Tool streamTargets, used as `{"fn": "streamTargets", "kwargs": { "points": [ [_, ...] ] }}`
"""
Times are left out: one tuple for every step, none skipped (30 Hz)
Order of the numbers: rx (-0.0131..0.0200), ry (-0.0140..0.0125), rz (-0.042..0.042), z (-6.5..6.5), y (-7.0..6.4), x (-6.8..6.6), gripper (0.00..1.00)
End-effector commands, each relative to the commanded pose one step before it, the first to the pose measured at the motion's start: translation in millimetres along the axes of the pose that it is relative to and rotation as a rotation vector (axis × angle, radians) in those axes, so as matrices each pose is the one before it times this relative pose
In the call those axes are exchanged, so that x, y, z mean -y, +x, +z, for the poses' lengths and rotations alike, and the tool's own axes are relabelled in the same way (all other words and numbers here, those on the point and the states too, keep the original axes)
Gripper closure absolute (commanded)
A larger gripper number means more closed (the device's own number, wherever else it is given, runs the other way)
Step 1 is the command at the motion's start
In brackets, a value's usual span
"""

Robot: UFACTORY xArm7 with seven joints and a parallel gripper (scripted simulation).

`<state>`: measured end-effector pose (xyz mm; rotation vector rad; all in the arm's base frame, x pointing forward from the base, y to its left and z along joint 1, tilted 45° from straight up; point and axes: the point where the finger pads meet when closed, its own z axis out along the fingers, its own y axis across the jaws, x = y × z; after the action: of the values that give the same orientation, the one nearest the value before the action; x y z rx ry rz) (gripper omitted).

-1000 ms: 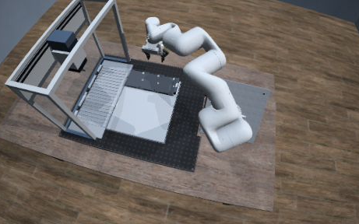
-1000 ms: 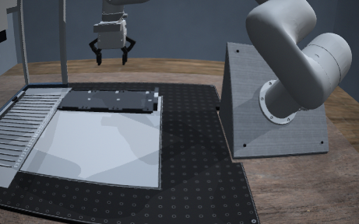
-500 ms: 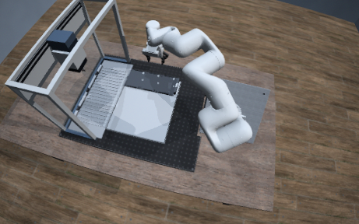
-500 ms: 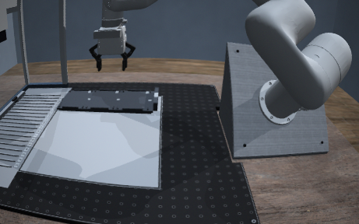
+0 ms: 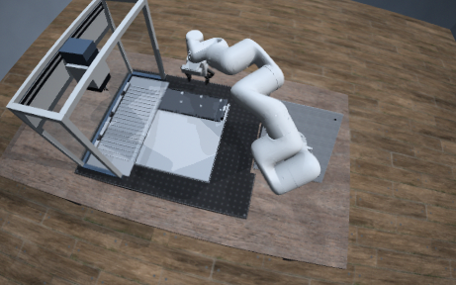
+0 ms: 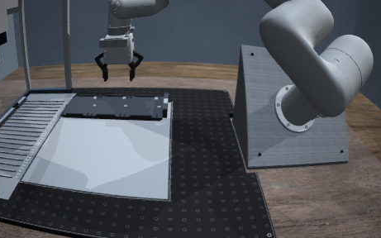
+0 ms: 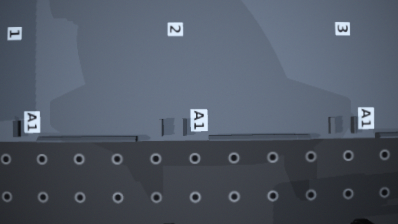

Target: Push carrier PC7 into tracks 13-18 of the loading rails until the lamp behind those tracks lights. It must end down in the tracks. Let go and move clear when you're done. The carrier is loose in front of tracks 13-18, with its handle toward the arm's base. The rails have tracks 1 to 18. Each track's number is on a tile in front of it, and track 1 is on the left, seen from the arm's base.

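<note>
Carrier PC7 (image 5: 194, 104) is a flat dark grey plate lying on a pale grey sheet over the black perforated board in front of the far end of the ribbed loading rails (image 5: 130, 119). It also shows in the exterior view (image 6: 116, 107), with its pale handle end (image 6: 166, 108) facing the arm's base. My gripper (image 5: 198, 76) (image 6: 119, 75) hangs open and empty in the air above the carrier's far long edge. The wrist view looks straight down on the carrier's top (image 7: 200, 70), with tiles 1, 2, 3 and A1 labels along its edge, and board holes below. No lit lamp is visible.
A pale grey sheet (image 6: 102, 153) lies under the carrier and in front of the other tracks. A white frame (image 5: 73, 74) with a dark box head (image 5: 79, 51) stands over the rails. The grey wedge mount (image 6: 288, 111) carries the arm's base.
</note>
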<state>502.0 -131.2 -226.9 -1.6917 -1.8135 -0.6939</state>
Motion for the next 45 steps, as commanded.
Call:
{"fn": "streamTargets", "kwargs": {
  "points": [
    [0.00375, -0.00372, -0.00016, 4.71, -1.14, -1.17, 0.00],
    [0.00000, 0.00000, 0.00000, 1.67, 0.00, 0.00, 0.00],
    [0.00000, 0.00000, 0.00000, 1.67, 0.00, 0.00, 0.00],
    [0.00000, 0.00000, 0.00000, 1.67, 0.00, 0.00, 0.00],
    [0.00000, 0.00000, 0.00000, 1.67, 0.00, 0.00, 0.00],
    [0.00000, 0.00000, 0.00000, 1.67, 0.00, 0.00, 0.00],
    [0.00000, 0.00000, 0.00000, 1.67, 0.00, 0.00, 0.00],
    [0.00000, 0.00000, 0.00000, 1.67, 0.00, 0.00, 0.00],
    [0.00000, 0.00000, 0.00000, 0.00, 0.00, 0.00, 0.00],
    [0.00000, 0.00000, 0.00000, 0.00, 0.00, 0.00, 0.00],
    [-0.00001, 0.00002, 0.00001, 1.50, 0.02, 0.03, 0.00],
    [0.00000, -0.00001, 0.00000, 0.01, 0.00, -0.01, 0.00],
    [0.00000, 0.00000, 0.00000, 0.01, 0.00, -0.01, 0.00],
    [0.00000, 0.00000, 0.00000, 0.01, 0.00, -0.01, 0.00],
    [0.00000, 0.00000, 0.00000, 0.01, 0.00, 0.00, 0.00],
    [0.00000, 0.00000, 0.00000, 0.01, 0.00, 0.00, 0.00],
    [0.00000, 0.00000, 0.00000, 0.00, 0.00, 0.00, 0.00],
    [0.00000, 0.00000, 0.00000, 0.00, 0.00, 0.00, 0.00],
    [0.00000, 0.00000, 0.00000, 0.00, 0.00, 0.00, 0.00],
    [0.00000, 0.00000, 0.00000, 0.66, 0.00, 0.00, 0.00],
    [0.00000, 0.00000, 0.00000, 0.66, 0.00, 0.00, 0.00],
    [0.00000, 0.00000, 0.00000, 0.66, 0.00, 0.00, 0.00],
    [0.00000, 0.00000, 0.00000, 0.66, 0.00, 0.00, 0.00],
    [0.00000, 0.00000, 0.00000, 0.66, 0.00, 0.00, 0.00],
    [0.00000, 0.00000, 0.00000, 0.66, 0.00, 0.00, 0.00],
    [0.00000, 0.00000, 0.00000, 0.00, 0.00, 0.00, 0.00],
    [0.00000, 0.00000, 0.00000, 0.00, 0.00, 0.00, 0.00],
    [0.00000, -0.00001, 0.00000, 0.68, 0.00, 0.00, 0.00],
    [0.00000, 0.00000, 0.00000, 0.66, 0.00, 0.00, 0.00],
    [0.00000, 0.00000, 0.00000, 0.66, 0.00, 0.00, 0.00],
    [0.00000, 0.00000, 0.00000, 0.66, 0.00, 0.00, 0.00],
    [0.00000, 0.00000, 0.00000, 0.66, 0.00, 0.00, 0.00],
    [0.00000, 0.00000, 0.00000, 0.67, 0.00, 0.00, 0.00],
    [0.00000, 0.00000, 0.00000, 0.67, 0.00, 0.00, 0.00],
    [0.00000, 0.00000, 0.00000, 0.67, 0.00, 0.00, 0.00],
    [0.00000, 0.00000, 0.00000, 0.67, 0.00, 0.00, 0.00],
    [0.00000, 0.00000, 0.00000, 0.67, 0.00, 0.00, 0.00],
    [0.00000, 0.00000, 0.00000, 0.67, 0.00, 0.00, 0.00],
    [0.00000, 0.00000, 0.00000, 0.67, 0.00, 0.00, 0.00],
    [0.00000, 0.00000, 0.00000, 0.67, 0.00, 0.00, 0.00],
    [0.00000, 0.00000, 0.00000, 0.67, 0.00, 0.00, 0.00],
    [0.00000, 0.00000, 0.00000, 0.67, 0.00, 0.00, 0.00],
    [0.00000, 0.00000, 0.00000, 0.00, 0.00, 0.00, 0.00],
    [0.00000, 0.00000, 0.00000, 0.00, 0.00, 0.00, 0.00],
    [0.00000, -0.00001, 0.00000, 0.68, 0.00, -0.01, 0.00]
  ]
}}
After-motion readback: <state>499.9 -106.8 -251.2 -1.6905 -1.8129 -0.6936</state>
